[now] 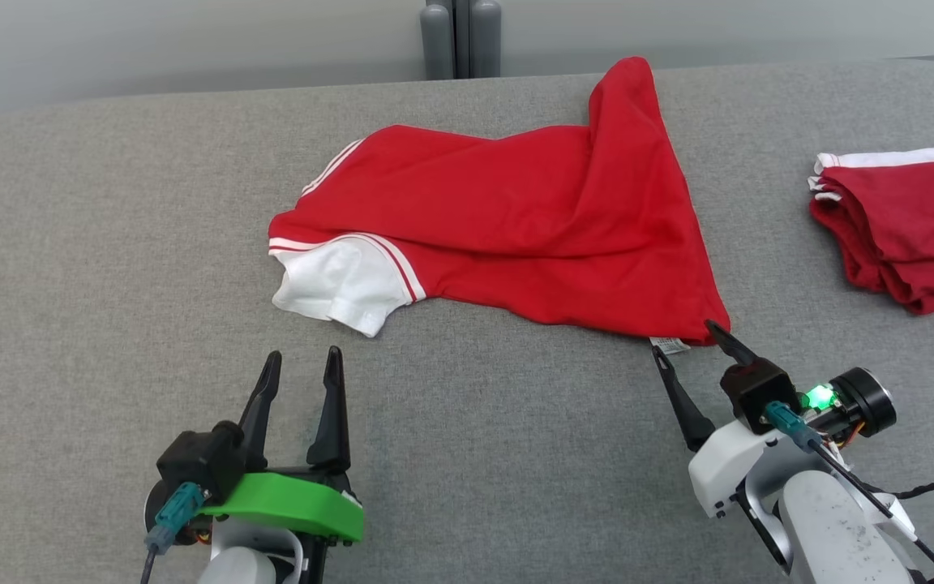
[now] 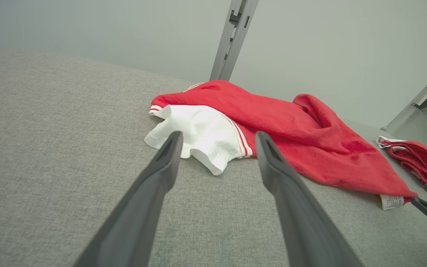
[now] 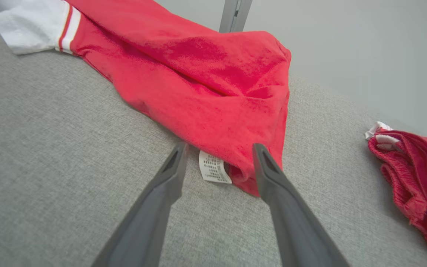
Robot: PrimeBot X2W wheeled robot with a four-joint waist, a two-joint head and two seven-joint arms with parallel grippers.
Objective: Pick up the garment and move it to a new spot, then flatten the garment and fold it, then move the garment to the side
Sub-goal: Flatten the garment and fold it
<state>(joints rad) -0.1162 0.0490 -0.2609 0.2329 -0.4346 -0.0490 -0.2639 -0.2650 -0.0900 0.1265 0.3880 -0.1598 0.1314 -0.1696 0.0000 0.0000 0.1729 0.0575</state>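
A red garment [image 1: 516, 219] with a white sleeve [image 1: 337, 284] and a white care label [image 1: 670, 344] lies crumpled on the grey table [image 1: 475, 454], one corner peaked up at the back. My right gripper [image 1: 687, 339] stands open at the garment's near right corner, its fingers straddling the label [image 3: 213, 167] and the red corner [image 3: 247, 181] without closing on them. My left gripper [image 1: 301, 357] is open just in front of the white sleeve [image 2: 198, 137], holding nothing. The garment [image 2: 291, 137] [image 3: 198, 74] lies loose on the cloth.
A second, darker red garment [image 1: 905, 227] [image 3: 417, 174] lies bunched at the table's right edge. A grey post [image 1: 460, 36] stands behind the table's far edge. The table's near part and left side are bare grey cloth.
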